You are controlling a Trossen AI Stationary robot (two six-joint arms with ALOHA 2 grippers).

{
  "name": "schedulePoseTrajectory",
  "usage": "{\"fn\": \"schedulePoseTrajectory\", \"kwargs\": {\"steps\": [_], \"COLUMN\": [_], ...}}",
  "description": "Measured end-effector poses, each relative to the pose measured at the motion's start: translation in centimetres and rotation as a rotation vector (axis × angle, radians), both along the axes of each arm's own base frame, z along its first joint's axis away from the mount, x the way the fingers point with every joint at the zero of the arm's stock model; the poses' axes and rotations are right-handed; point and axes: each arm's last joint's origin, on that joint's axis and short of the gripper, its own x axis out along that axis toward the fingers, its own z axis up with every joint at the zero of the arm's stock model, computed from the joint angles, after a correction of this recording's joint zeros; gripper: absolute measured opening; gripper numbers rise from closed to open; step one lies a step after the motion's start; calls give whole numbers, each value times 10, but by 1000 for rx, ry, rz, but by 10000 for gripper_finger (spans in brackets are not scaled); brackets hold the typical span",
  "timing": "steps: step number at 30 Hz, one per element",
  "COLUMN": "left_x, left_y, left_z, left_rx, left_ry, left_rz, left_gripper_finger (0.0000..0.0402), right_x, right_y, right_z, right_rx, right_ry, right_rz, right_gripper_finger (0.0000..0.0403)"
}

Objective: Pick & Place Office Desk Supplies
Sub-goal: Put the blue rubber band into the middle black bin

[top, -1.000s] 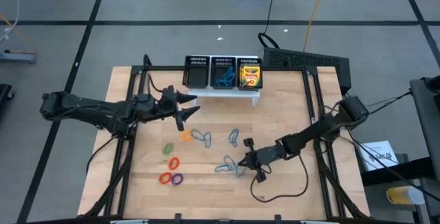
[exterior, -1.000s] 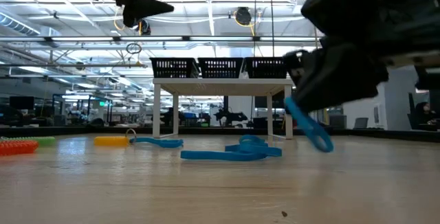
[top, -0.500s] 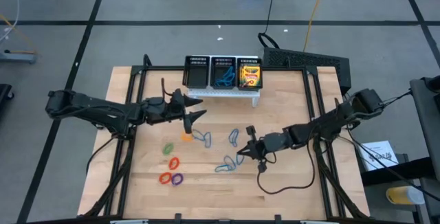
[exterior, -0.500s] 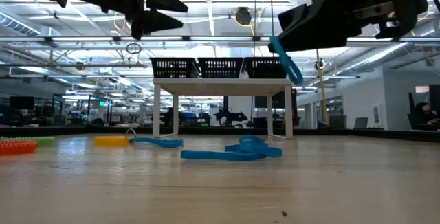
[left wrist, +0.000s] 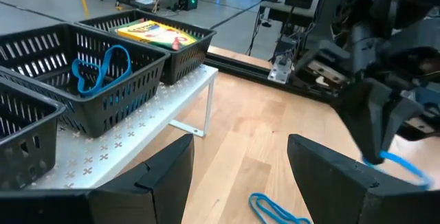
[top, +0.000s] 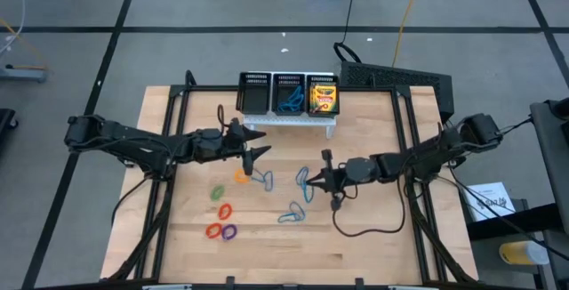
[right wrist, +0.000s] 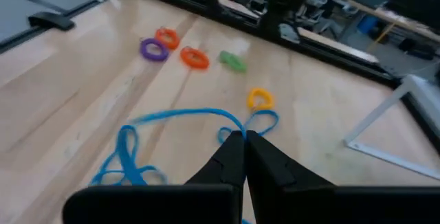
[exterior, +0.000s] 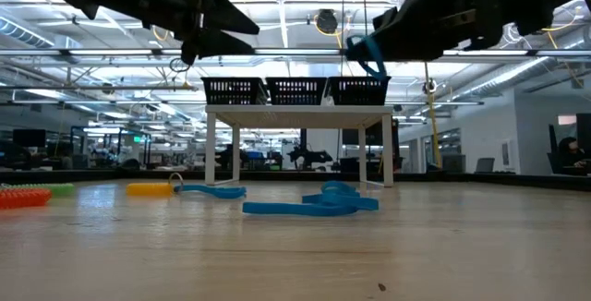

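While loops dot the wooden table [top: 373, 237], right gripper [top: 311, 181] clamps blue loop [exterior: 367, 54], left gripper [top: 259, 152] wide.

Counts on the table [top: 373, 237]:
- arms — 2
- black mesh organiser [top: 289, 93] — 1, three compartments
- crayon boxes [top: 324, 97] in one end compartment — number cannot be told
- blue loops [top: 261, 179] — several, tangled, in about three patches on the wood; more in the middle compartment
- small loops — 2 orange [top: 241, 176], 1 green [top: 216, 191], 1 red [top: 213, 230], 1 purple [top: 229, 232]
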Motion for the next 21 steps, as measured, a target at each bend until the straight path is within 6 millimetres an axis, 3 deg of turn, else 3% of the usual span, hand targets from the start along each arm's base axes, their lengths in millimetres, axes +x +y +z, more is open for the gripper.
{"fn": "schedulePoseTrajectory", "kwargs": {"steps": [13, 21], "left_x": [0, 1], "left_y": [0, 0], "left_z": [1, 5], "left_rx": [15, 17], "left_ry": [-2, -46], "left_rz": [-4, -1], "left_gripper_finger": [244, 244], "right_x": [8, 14], "right_y": [-25, -66], "right_z": [14, 30], "right_rx": [-59, -6], "right_ry": [-152, -255], "right_rz": [-73, -224], "right_gripper_finger": [0, 0]}}
